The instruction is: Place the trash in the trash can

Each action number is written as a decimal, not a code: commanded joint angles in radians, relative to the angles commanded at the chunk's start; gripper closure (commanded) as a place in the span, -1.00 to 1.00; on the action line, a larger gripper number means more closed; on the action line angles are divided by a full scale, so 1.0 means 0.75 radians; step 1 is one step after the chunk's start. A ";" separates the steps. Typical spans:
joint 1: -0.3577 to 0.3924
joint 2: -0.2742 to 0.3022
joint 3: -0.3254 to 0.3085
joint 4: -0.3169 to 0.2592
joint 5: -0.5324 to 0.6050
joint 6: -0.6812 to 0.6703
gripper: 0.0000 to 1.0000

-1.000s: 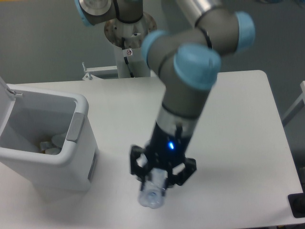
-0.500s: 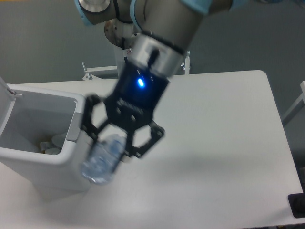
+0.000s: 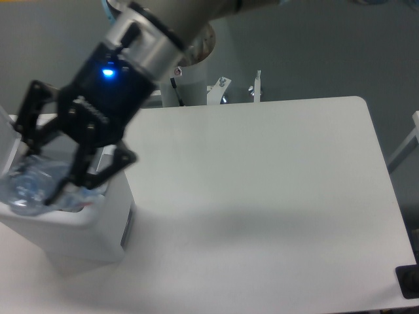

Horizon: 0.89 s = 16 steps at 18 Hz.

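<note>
While our claw [image 3: 49, 173] grips the clear bottle [image 3: 33, 186], we hang over the trash can [image 3: 98, 226]. Its fingers pinch the bottle above the bin's opening.

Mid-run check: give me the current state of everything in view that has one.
gripper: shut on the bottle, over the trash can's opening
plastic bottle: held, lying roughly sideways over the bin, not released
trash can: upright on the table, top open
table: bare where visible
</note>
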State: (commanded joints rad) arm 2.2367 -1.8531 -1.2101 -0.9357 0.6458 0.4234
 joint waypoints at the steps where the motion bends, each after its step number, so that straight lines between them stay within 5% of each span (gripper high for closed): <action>1: -0.016 0.020 -0.031 0.000 0.002 0.006 0.34; 4: -0.021 0.057 -0.123 0.008 0.002 0.010 0.27; 6: -0.021 0.072 -0.158 0.012 0.012 0.010 0.01; 10: -0.021 0.070 -0.168 0.014 0.012 0.045 -1.00; 16: -0.010 0.070 -0.168 0.004 0.014 0.041 -1.00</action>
State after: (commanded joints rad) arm 2.2288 -1.8009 -1.3361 -0.9326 0.6565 0.4541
